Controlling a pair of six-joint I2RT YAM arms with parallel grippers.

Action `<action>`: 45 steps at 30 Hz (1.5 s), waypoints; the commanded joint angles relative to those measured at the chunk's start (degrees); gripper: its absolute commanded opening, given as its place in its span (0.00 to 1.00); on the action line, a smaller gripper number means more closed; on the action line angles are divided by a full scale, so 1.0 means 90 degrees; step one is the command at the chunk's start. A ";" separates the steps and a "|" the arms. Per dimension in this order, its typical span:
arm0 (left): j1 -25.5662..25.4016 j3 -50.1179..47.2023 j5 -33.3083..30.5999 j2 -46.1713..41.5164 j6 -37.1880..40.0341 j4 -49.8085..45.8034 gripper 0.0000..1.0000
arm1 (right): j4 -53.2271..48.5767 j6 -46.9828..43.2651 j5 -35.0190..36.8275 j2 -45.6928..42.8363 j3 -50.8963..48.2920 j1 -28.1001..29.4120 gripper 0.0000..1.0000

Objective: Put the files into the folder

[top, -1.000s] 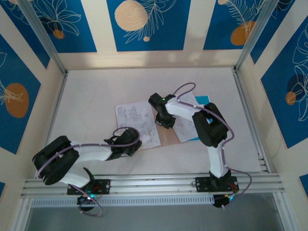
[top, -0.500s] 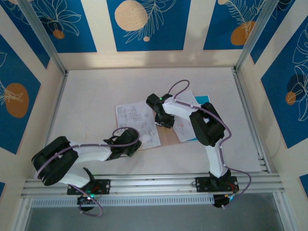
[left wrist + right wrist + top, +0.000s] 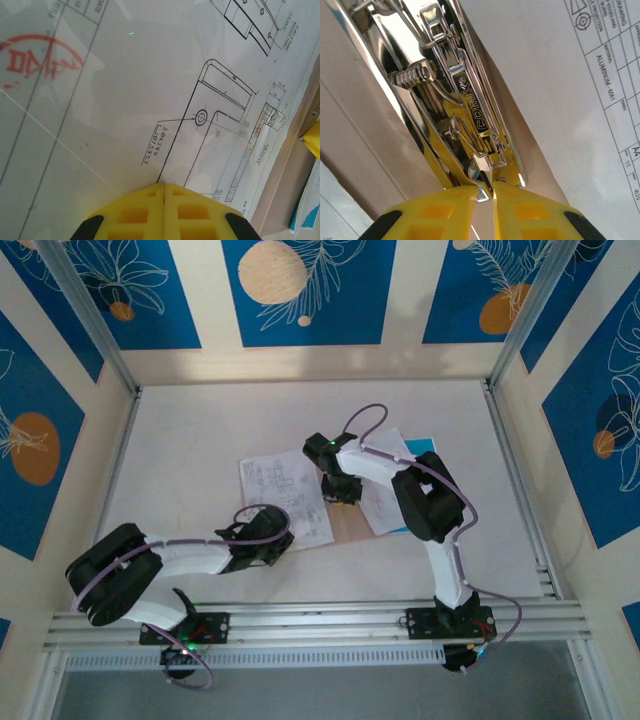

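– Okay, quick status pls: where's the folder?
– I've got the folder [image 3: 345,525] flat on the worktop [image 3: 200,430], approx midway betw. the two arms on my top cam. Just a strip of its pinkish-brown card shows.
– What's lying on it?
– One printed sheet [image 3: 283,492] overlaps the folder's left part, tilted. A 2nd printed sheet [image 3: 377,510] covers the folder's right part. The blue sheet [image 3: 422,447] pokes out from under it, past the folder's far-right corner.
– L side?
– My left end effector [image 3: 165,192] sits by the folder's near-left corner, over the first printed sheet. Its yellow fingers are pressed together, no gap, nothing betw. them on the wrist cam. A tech drawing + red stamp are printed on the paper ahead of it. Can't tell if the tips touch the paper.
– R side?
– My right end effector [image 3: 492,192] is over the folder's middle, at its metal clip [image 3: 452,100]. The fingers are nearly together w/ a thin slit betw. them, pinching the tip of the chrome lever. The clip has a small spring and lies on the folder's card. The 2nd sheet's title block is just beside the clip.
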 commanded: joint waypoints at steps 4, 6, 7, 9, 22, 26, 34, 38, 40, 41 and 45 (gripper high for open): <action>0.0030 -0.0367 -0.0154 0.0046 -0.0140 -0.1402 0.00 | 0.0624 -0.0424 0.0605 0.0274 -0.0542 -0.0225 0.19; 0.0030 -0.0374 -0.0145 0.0065 -0.0140 -0.1381 0.00 | 0.0882 -0.0600 0.0607 -0.0097 -0.0665 -0.0154 0.19; 0.0030 -0.0372 -0.0145 0.0075 -0.0140 -0.1381 0.00 | 0.1025 -0.0690 0.0563 -0.0282 -0.0709 -0.0103 0.19; 0.0030 -0.0362 -0.0145 0.0095 -0.0140 -0.1352 0.00 | 0.1252 -0.0812 0.0443 -0.0687 -0.0713 0.0015 0.19; 0.0035 -0.0303 -0.0120 0.0173 -0.0104 -0.1313 0.00 | 0.1388 -0.0634 -0.0424 -0.1050 -0.0503 0.0263 0.15; 0.0030 -0.0303 -0.0120 0.0148 -0.0095 -0.1331 0.00 | 0.1311 -0.0698 -0.0271 -0.0853 -0.0613 0.0175 0.12; 0.0030 -0.0313 -0.0126 0.0154 -0.0091 -0.1322 0.00 | 0.1414 -0.0917 -0.0331 -0.0732 -0.0919 0.0044 0.12; 0.0029 -0.0308 -0.0140 0.0108 -0.0086 -0.1384 0.00 | 0.1421 -0.0877 -0.0365 -0.0654 -0.0999 0.0027 0.12; 0.0033 -0.0303 -0.0152 0.0077 -0.0091 -0.1416 0.00 | 0.1443 -0.0841 -0.0340 -0.0681 -0.1081 0.0019 0.12; 0.0040 -0.0303 -0.0153 0.0076 -0.0076 -0.1429 0.00 | 0.1464 -0.0837 -0.0349 -0.0704 -0.1138 0.0019 0.13; 0.0040 -0.0299 -0.0145 0.0109 -0.0081 -0.1420 0.00 | 0.1524 -0.0800 -0.0350 -0.0791 -0.1297 0.0026 0.13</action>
